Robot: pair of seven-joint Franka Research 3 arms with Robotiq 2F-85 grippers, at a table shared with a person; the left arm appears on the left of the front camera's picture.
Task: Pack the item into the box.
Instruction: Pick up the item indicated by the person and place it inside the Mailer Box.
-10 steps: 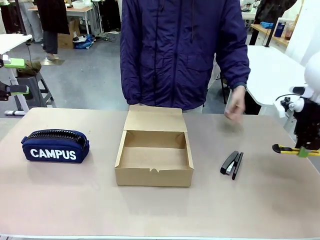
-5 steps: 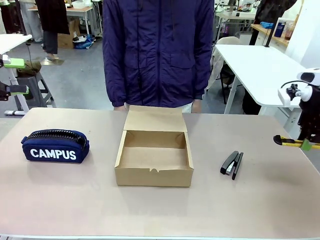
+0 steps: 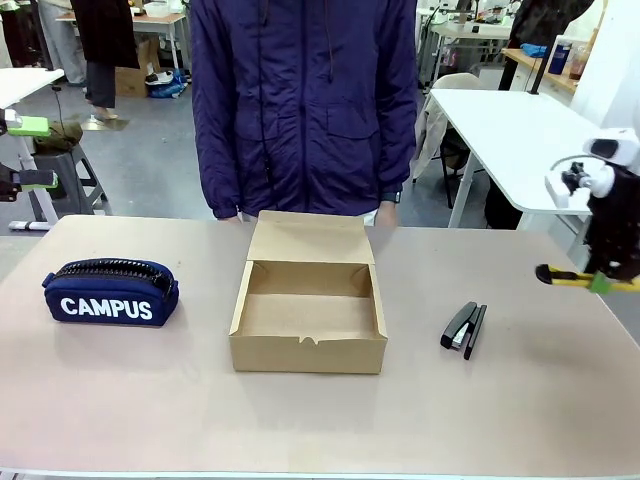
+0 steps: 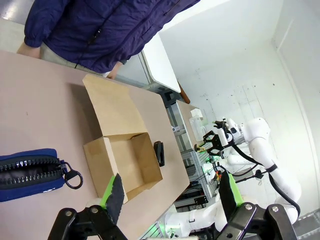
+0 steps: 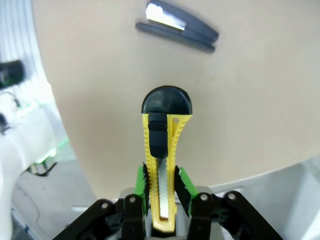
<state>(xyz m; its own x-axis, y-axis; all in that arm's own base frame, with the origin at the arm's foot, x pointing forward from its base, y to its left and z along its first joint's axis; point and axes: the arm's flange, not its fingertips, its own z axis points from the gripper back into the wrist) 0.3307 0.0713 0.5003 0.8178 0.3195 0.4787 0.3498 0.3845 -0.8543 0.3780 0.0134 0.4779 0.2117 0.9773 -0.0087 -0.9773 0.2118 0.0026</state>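
**Right gripper** (image 5: 160, 189): clamped on the utility knife (image 5: 161, 145), the green pads pressing the yellow body on both sides near its blade end. The knife juts forward from the jaws with its black end leading. In the front view this gripper (image 3: 603, 281) hangs above the right edge of the table (image 3: 300, 425). The knife (image 3: 565, 277) lies roughly level, clear of the surface, with its black end pointing toward the table's middle.

**Left gripper** (image 4: 170, 190): jaws spread wide with nothing between them, raised above the left side of the table.

**Surroundings:**
- The black stapler (image 3: 464, 328) lies flat on the table between the knife and the box. It is apart from both and is the only object on that line.
- The box (image 3: 308, 348) sits mid-table, well apart from the knife. It is open, with its flap lid folded back toward the far edge.
- The navy "CAMPUS" pencil case (image 3: 110, 292) rests to the left of the box, well clear of it.
- A person (image 3: 305, 100) in a dark blue jacket stands at the far edge directly behind the box. One hand (image 3: 388, 211) is low beside the flap; whether it touches the table cannot be made out.
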